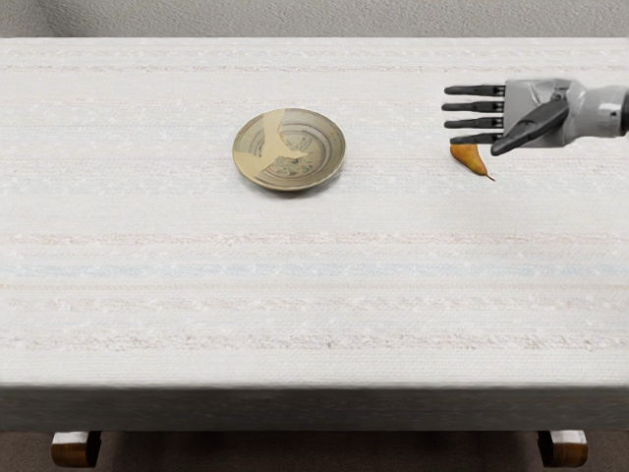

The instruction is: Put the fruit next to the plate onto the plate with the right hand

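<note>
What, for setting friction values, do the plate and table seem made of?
Plate: looks like glazed ceramic, going by its smooth olive-and-cream pattern and slight sheen.
Table: matte top, pale with faint horizontal stripes and a grainy texture, possibly woven cloth or painted wood; unclear which.

No readable text, labels or numbers anywhere. Plate (316, 147) carries only a painted swirl pattern, no lettering. Worktop (314, 295) shows faint plain stripes, nothing printed.
</note>
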Controlling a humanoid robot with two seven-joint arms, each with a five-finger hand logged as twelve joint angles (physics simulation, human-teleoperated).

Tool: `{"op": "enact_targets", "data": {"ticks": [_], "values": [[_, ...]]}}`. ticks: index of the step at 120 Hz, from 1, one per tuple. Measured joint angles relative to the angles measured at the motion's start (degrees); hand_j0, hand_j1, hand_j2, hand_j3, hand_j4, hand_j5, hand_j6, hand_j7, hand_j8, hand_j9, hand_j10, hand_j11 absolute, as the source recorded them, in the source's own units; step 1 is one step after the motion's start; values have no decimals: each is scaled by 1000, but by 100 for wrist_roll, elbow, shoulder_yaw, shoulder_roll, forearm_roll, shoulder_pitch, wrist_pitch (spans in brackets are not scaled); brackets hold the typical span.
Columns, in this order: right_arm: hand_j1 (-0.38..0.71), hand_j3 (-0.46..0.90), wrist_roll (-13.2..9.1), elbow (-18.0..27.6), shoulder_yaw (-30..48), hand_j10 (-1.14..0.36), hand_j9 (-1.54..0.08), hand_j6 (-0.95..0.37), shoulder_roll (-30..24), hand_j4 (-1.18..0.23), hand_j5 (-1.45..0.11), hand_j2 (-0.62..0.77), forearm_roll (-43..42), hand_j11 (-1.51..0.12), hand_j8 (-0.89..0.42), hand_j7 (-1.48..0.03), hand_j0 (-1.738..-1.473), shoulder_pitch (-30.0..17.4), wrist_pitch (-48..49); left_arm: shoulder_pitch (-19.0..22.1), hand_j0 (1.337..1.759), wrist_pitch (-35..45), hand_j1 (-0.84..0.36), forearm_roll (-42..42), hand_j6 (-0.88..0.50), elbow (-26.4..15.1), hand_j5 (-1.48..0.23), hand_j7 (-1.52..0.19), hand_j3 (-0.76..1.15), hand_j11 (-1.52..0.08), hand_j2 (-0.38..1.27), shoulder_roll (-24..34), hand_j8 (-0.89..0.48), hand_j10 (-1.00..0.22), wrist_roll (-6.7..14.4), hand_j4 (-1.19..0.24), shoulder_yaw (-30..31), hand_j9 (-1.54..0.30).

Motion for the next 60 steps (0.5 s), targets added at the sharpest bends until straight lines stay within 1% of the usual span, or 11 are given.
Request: {"op": "enact_targets", "data": {"ticks": [16, 33, 40, 60], "values": [[-349, 0, 0, 3, 8, 2, 0, 3, -4, 0, 0, 0, -26, 0, 2, 0, -1658, -26, 0, 0, 1658, 1, 348, -1, -1, -1, -1, -1, 0, -1, 0, 0, -1, -1, 0, -1, 1, -1], [-349, 0, 0, 1, 26, 2, 0, 3, -14, 0, 0, 0, -173, 0, 2, 0, -1658, 51, 0, 0, 1658, -1, 348, 0, -1, 1, -1, -1, 0, -1, 0, 0, -1, -1, 0, -1, 0, -1], [-349, 0, 0, 3, 33, 2, 0, 3, -12, 0, 0, 0, -535, 0, 2, 0, -1658, 155, 0, 0, 1658, 1, 348, 0, -1, 0, -1, -1, 0, -1, 0, 0, -1, -1, 0, -1, 1, -1], [-349, 0, 0, -3, 38, 1, 0, 2, -1, 0, 0, 0, -1992, 0, 1, 0, -1658, 597, -19, 0, 1658, -1, 348, 0, -1, -1, -1, -1, 0, -1, 0, 0, -1, -1, 0, -1, 2, -1]]}}
